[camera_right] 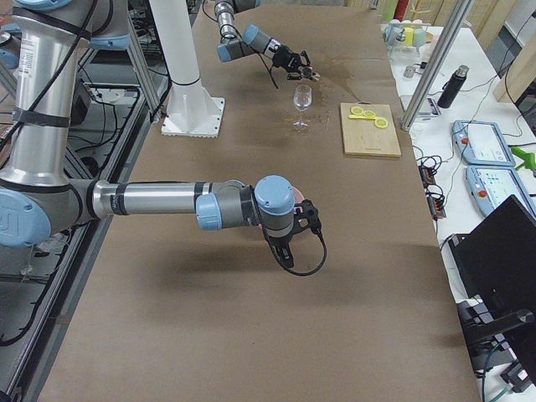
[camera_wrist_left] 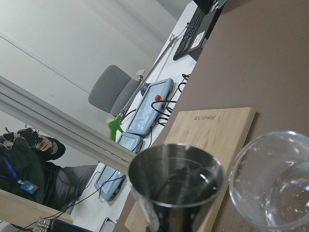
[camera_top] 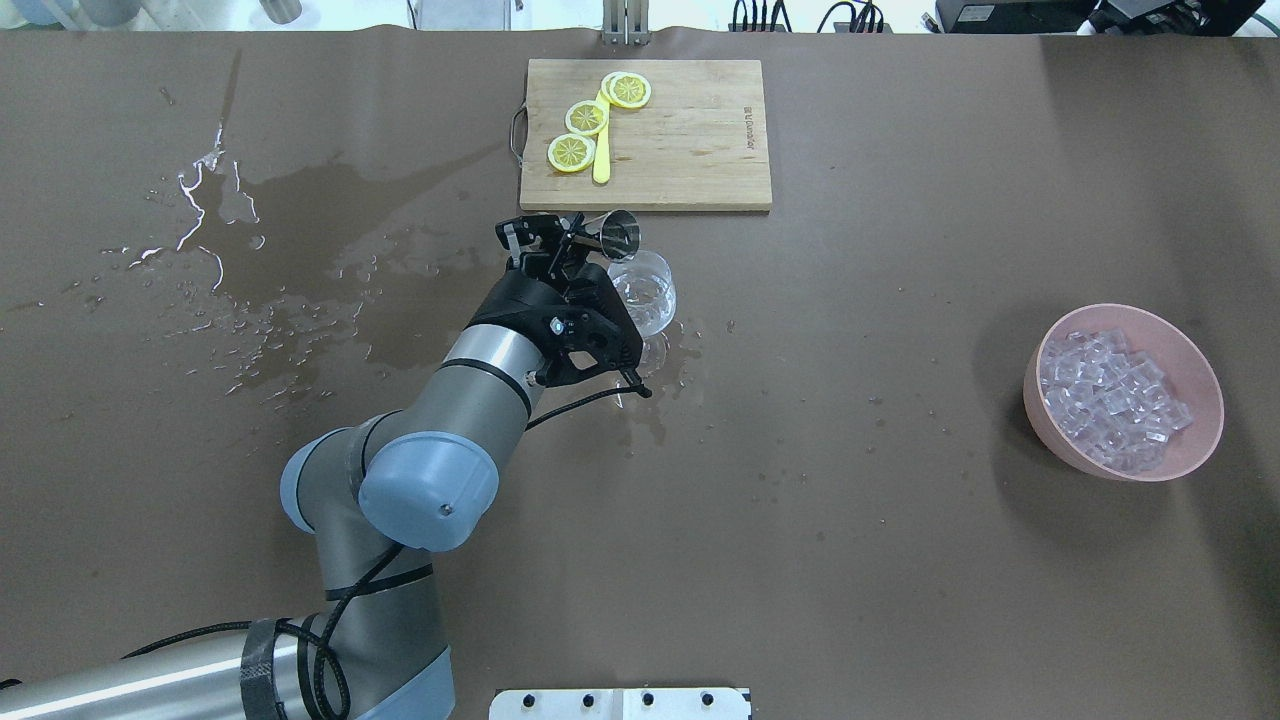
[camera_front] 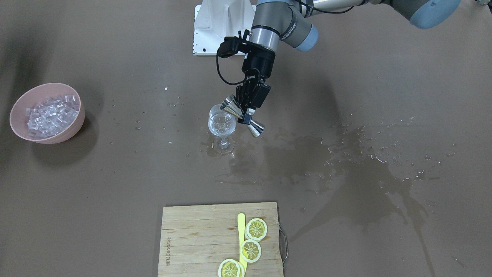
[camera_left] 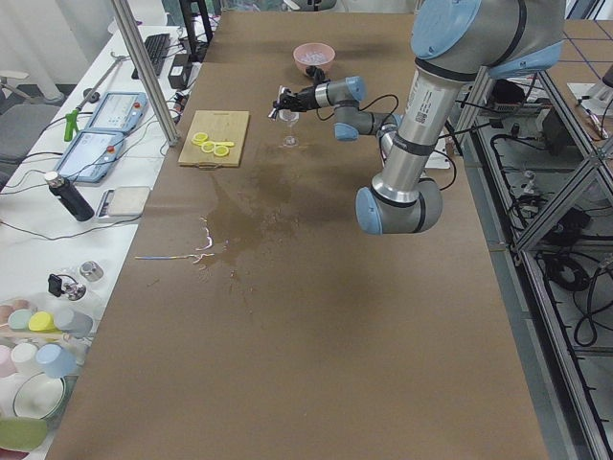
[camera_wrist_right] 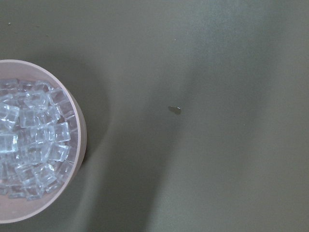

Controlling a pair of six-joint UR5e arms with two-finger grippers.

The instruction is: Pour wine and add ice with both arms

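A brown desk (camera_front: 115,184) fills the scene, with a wide wet patch (camera_front: 365,169) spread over the side of the robot's left arm and droplets scattered towards the middle. Near the centre stands a clear wine glass (camera_front: 221,125), upright on its stem. The left tool (camera_front: 249,109) is clenched round the waist of a steel jigger (camera_front: 230,106), which is tilted so that one cup's mouth is just beside the glass's rim. In the left wrist view a little clear wine (camera_wrist_left: 289,191) seems to glint in the glass's bowl. Well apart, on the right arm's side, a pink bowl (camera_front: 75,125) holds the heaped ice (camera_front: 50,115). The right tool (camera_right: 286,243) hangs above the desk close to that bowl; whether it is released or clenched cannot be told. A wooden cutting board (camera_front: 192,238) at the far edge carries three lemon slices (camera_front: 256,229) and a yellow stick (camera_front: 241,227)
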